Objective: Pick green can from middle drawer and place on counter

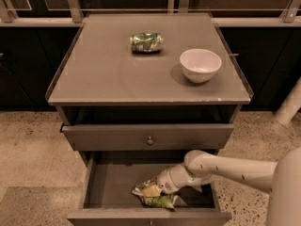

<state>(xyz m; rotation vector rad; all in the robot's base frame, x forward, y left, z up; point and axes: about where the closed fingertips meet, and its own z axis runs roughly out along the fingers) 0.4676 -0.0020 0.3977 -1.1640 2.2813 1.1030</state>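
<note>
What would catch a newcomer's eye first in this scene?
The white arm stretched into the open middle drawer, its gripper down at the crumpled green can near the drawer's front. Next, up on the counter, the white bowl on the right and a small dented can toward the back.
</note>
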